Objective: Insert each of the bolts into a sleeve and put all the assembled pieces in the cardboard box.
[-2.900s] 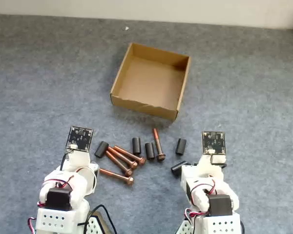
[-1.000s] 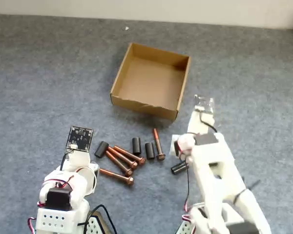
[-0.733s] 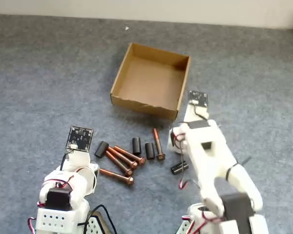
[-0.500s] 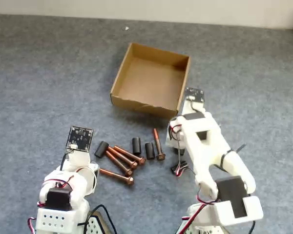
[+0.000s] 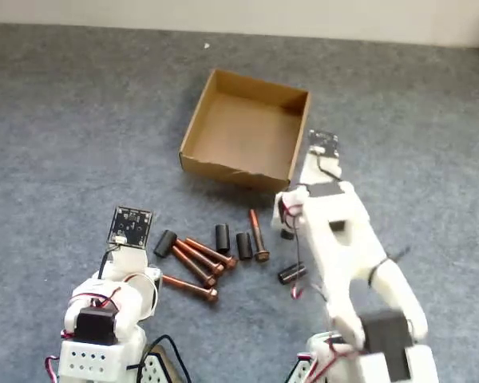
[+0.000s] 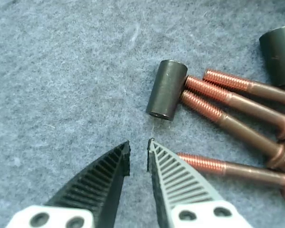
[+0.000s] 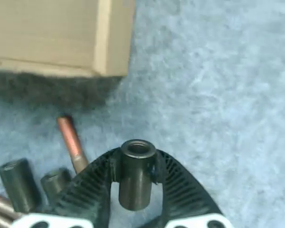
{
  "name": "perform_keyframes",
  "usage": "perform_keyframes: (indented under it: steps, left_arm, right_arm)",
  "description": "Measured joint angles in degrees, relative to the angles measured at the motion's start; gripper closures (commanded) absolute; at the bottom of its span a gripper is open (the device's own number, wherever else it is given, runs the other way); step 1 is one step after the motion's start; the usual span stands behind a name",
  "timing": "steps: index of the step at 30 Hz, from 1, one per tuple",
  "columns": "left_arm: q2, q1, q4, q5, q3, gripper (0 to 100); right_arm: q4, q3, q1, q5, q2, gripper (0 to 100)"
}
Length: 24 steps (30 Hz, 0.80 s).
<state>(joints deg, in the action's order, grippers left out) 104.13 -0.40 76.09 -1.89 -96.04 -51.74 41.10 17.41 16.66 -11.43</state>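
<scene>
**While the right end effector grips one sleeve, the bolts lie loose**

Where the high view looks down, the surface (image 5: 80, 104) is a grey, felt-like covering, and a pale band (image 5: 239, 9) runs along its far edge.

The cardboard box (image 5: 223, 169) stands open-topped on the far half. It is shallow, with its brown floor fully in sight.

Nearer the arm bases lie the copper-coloured bolts (image 5: 199, 259). Most are fanned together, and one bolt (image 5: 257, 234) lies apart, pointing toward the box. Black sleeves (image 5: 223, 238) lie among them, separate from the bolts.

The right end effector (image 7: 135, 160) is clamped on a black sleeve (image 7: 134, 185), held roughly flat with its bore pointing away from the arm, near the box's front corner.

The left end effector (image 6: 138, 144) has its fingers parted by a narrow gap and holds nothing. Its tips are just short of another sleeve (image 6: 167, 89), which touches the threaded ends of two bolts.

A strip of surface separates the box's front wall from the loose parts. The surface extends well beyond the box on both sides.
</scene>
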Motion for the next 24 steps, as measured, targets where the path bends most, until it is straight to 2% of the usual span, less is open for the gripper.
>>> perform_keyframes:
  steps: [5, 10, 13, 16, 19, 24]
  left_arm:
    - [0.0, -3.3, 0.0, 0.7, 0.5, 91]
    - [0.0, -7.1, 0.0, 12.7, 6.9, 91]
    - [0.0, -6.9, -2.6, 20.8, 9.1, 91]
    - [0.0, -5.6, -5.6, 25.8, 9.7, 91]
    - [0.0, -3.0, -6.2, 27.5, 10.2, 91]
    - [-3.2, 1.4, -4.9, 29.7, 15.6, 91]
  right_arm:
    - [-0.2, 7.0, -1.8, 0.0, -12.0, 99.4]
    - [-0.2, 12.1, -3.5, 1.1, -19.3, 99.4]
    - [1.8, 13.8, -4.7, 5.6, -20.5, 99.4]
    - [5.8, 15.9, -7.9, 9.1, -20.7, 99.4]
    - [9.2, 18.1, -11.5, 11.7, -20.7, 99.4]
    - [10.4, 18.4, -13.6, 13.7, -20.7, 99.4]
